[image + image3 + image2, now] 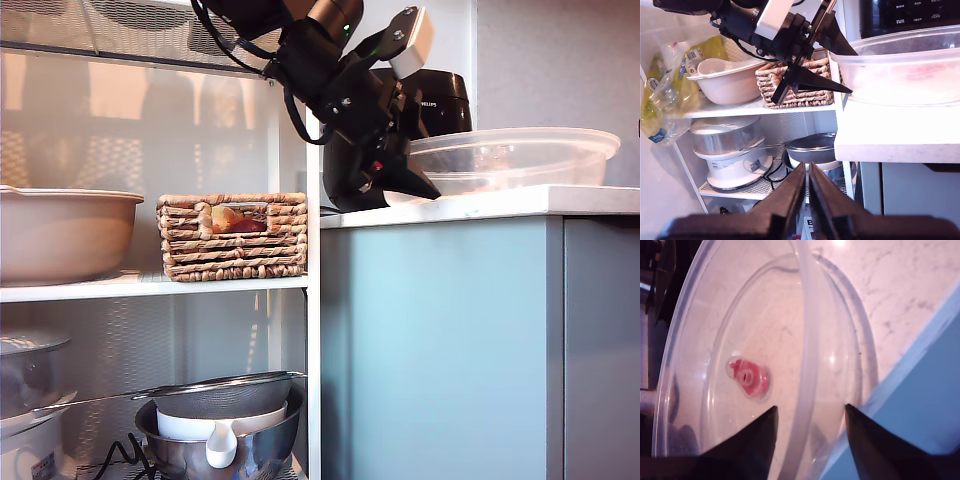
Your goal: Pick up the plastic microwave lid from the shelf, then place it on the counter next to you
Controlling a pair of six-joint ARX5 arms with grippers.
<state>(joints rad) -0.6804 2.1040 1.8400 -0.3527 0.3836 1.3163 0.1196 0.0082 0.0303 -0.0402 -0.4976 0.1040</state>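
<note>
The plastic microwave lid (515,155) sits rim up like a bowl on the white counter (480,205), close to the counter's end nearest the shelf (150,287). My first gripper (425,172) is open at that end, its black fingers straddling the lid's rim with a gap on each side. In the first wrist view the lid (765,340) fills the picture, its rim running between the fingers of the first gripper (810,410), with a red vent (747,377) at its centre. My second gripper (807,172) is shut, empty and held low, facing the shelf (740,111), the lid (900,70) and the first gripper (852,72).
A beige bowl (60,235) and a wicker basket (232,237) stand on the shelf board. Below are a mesh strainer (230,390) over metal bowls and a white cooker (730,150). A black appliance (435,100) stands on the counter behind the lid.
</note>
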